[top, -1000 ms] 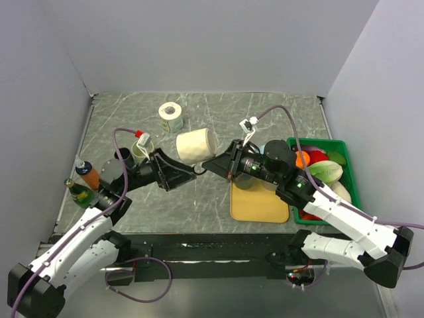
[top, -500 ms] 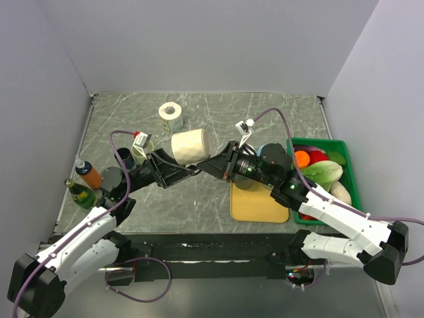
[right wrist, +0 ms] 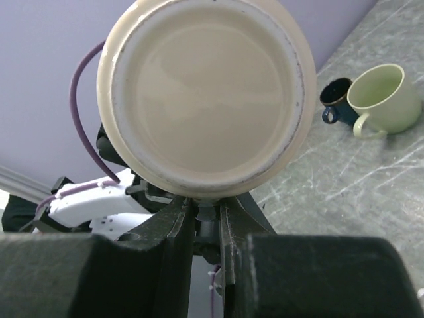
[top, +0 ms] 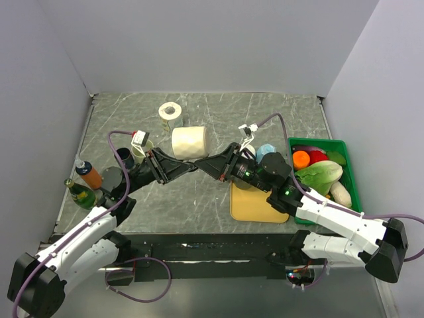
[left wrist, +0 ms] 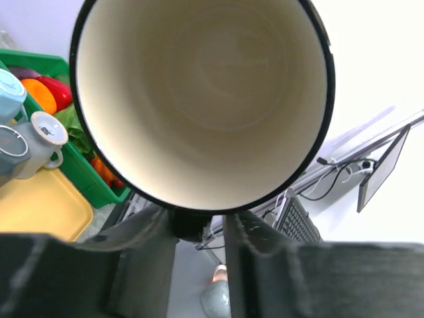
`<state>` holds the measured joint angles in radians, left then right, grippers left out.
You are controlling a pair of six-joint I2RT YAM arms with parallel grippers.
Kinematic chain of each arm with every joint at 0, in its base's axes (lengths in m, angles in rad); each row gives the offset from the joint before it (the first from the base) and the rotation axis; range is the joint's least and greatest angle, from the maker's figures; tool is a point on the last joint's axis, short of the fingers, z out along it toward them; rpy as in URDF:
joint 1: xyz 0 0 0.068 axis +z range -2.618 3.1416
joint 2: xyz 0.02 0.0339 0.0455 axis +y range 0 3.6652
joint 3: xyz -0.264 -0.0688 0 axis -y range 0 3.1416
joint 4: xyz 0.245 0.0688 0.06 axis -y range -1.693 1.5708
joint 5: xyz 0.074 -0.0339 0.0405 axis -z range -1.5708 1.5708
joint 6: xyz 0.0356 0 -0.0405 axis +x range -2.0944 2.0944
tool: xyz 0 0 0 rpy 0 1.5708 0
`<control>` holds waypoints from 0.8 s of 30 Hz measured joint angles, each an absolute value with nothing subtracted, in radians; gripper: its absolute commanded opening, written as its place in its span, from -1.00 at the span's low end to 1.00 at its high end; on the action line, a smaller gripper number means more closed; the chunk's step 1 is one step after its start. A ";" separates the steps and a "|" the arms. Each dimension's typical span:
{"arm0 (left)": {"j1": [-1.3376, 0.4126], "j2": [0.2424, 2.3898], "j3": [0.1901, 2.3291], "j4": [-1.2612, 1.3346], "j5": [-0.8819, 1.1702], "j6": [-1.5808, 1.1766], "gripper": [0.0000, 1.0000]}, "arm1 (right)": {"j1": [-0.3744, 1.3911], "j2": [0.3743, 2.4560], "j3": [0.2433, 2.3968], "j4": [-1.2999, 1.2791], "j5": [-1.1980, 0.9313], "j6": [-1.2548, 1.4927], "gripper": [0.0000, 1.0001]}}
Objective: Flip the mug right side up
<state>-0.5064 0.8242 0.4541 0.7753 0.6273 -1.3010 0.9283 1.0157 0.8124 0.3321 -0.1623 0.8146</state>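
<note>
Cream mug (top: 190, 142) hung sideways, base facing the right gripper (right wrist: 207, 211) clamping it, mouth facing the left gripper (left wrist: 199, 226), its grip unclear

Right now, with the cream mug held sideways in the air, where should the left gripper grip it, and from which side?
The part hanging under the rim, probably the handle, from the left arm's side. The cream mug lies sideways in the air, mouth toward the left gripper, base toward the right gripper, which pinches beneath the base end. The body looks too wide for the jaws.
</note>
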 measured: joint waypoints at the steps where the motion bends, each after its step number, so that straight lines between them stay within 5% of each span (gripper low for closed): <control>1: -0.506 0.825 0.454 0.775 0.623 -1.298 -0.49 | 0.932 1.015 0.811 0.340 -0.157 0.814 -1.00; 5: -0.506 0.824 0.454 0.772 0.608 -1.285 -0.98 | 0.938 1.015 0.809 0.354 -0.141 0.813 -1.00; 13: -0.508 0.814 0.455 0.723 0.602 -1.238 -0.98 | 0.940 1.013 0.798 0.339 -0.120 0.814 -1.00; 14: -0.508 0.810 0.455 0.714 0.601 -1.231 -0.98 | 0.941 1.013 0.798 0.334 -0.120 0.814 -0.90; 17: -0.510 0.796 0.457 0.680 0.596 -1.206 -0.98 | 0.943 1.014 0.801 0.314 -0.117 0.813 -0.17; 18: -0.510 0.792 0.459 0.665 0.594 -1.196 -0.98 | 0.944 1.014 0.805 0.302 -0.117 0.810 0.37; 20: -0.511 0.782 0.469 0.628 0.587 -1.176 -0.98 | 0.945 1.015 0.817 0.266 -0.115 0.796 0.89; 24: -0.512 0.764 0.503 0.492 0.554 -1.112 -0.98 | 0.947 1.017 0.841 0.196 -0.092 0.769 0.99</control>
<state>-0.5121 0.7643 0.5030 0.4919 0.5541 -1.1122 0.9470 1.0168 0.8406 0.1963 -0.0921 0.7692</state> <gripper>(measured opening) 0.184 0.983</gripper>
